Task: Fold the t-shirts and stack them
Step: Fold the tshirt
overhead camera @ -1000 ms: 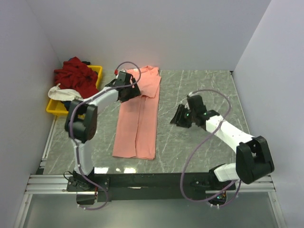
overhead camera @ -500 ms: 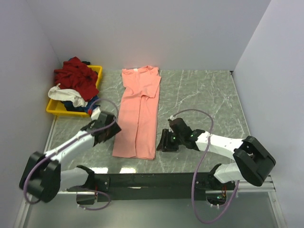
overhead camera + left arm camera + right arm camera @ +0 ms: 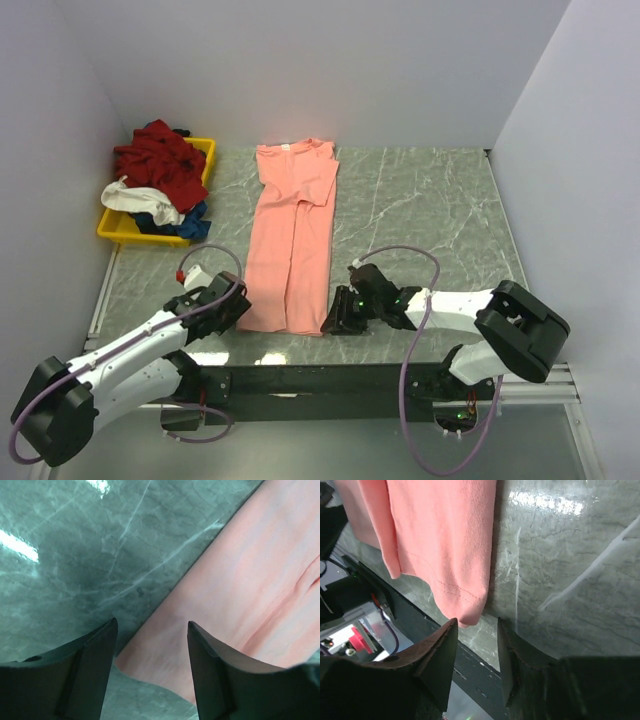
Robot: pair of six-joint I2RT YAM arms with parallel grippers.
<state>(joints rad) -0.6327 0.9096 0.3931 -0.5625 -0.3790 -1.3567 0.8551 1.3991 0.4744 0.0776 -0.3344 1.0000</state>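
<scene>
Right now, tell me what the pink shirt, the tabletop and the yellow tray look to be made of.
Salmon-pink t-shirt: soft knit cloth, matte, likely cotton; fine ribbing and a stitched hem show at the right wrist. Tabletop: green-grey with white veins and glossy light glare, so polished marble or a marble-look laminate. Yellow tray: smooth, evenly coloured rim, probably plastic.

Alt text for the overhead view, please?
A pink shirt, folded into a long strip, lies on a table, with the left gripper and right gripper at its near corners. A yellow tray of crumpled shirts sits far left.
</scene>
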